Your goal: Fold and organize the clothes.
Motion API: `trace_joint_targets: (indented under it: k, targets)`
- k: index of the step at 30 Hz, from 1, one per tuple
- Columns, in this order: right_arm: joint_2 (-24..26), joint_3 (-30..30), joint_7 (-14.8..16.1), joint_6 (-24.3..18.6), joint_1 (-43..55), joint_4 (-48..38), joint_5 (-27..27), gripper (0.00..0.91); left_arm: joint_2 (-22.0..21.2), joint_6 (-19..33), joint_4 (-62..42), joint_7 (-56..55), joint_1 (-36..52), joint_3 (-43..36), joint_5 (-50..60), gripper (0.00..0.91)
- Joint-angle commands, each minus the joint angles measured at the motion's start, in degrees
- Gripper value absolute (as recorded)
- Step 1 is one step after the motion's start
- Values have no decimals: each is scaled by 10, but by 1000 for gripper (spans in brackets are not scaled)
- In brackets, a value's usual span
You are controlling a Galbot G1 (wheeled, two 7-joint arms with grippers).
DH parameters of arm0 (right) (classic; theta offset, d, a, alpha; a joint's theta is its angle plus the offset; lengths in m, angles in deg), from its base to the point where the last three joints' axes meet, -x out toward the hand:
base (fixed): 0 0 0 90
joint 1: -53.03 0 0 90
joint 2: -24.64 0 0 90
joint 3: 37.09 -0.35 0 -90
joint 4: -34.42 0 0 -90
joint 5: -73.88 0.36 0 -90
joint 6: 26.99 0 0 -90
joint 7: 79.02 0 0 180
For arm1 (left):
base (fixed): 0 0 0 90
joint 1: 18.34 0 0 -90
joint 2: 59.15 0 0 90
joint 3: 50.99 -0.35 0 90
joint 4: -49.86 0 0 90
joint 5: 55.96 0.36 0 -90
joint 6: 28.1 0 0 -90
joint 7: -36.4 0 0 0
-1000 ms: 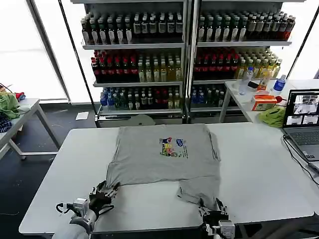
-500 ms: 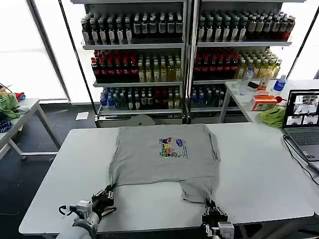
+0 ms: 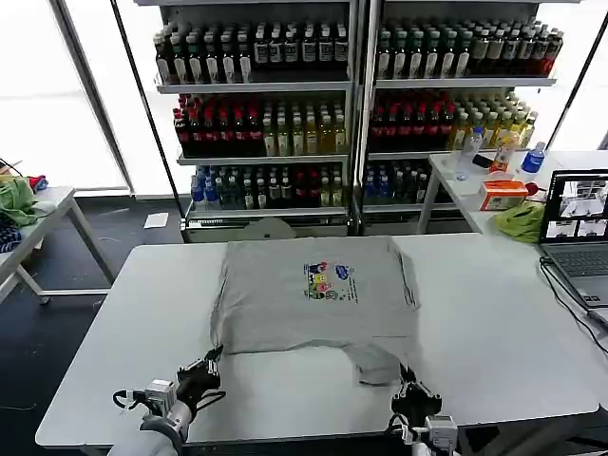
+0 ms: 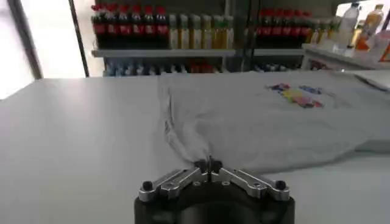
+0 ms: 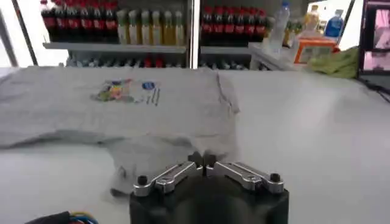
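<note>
On shelves (image 3: 285, 90) behind the T-shirt (image 3: 313, 294): bottles (image 3: 256, 133).

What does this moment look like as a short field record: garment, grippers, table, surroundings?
garment: light grey T-shirt with a multicolour chest print, spread on the white table, near hem bunched and uneven
left gripper: shut, at the near left corner of the shirt; a cloth fold reaches its tips, grasp unclear
right gripper: shut, at the near right hem; grasp unclear
table edge: laptop at the right
surroundings: bottle shelves behind; green cloth on the side table
</note>
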Motion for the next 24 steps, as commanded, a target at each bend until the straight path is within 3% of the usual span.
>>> trace_joint_targets:
  k: [1,6,24]
  targets:
    - [-1,-10,15,-11,12,18,-3,0,-5,12,22,1,2,5,-2,0]
    - [-2,-17,38,-28,66,-7,-14,0,0,27,12,-4,30,3,-13,0]
    - [8,-1,42,-10,282,-157,3,0,20,39,-105,-30,198,-49,-85,0]
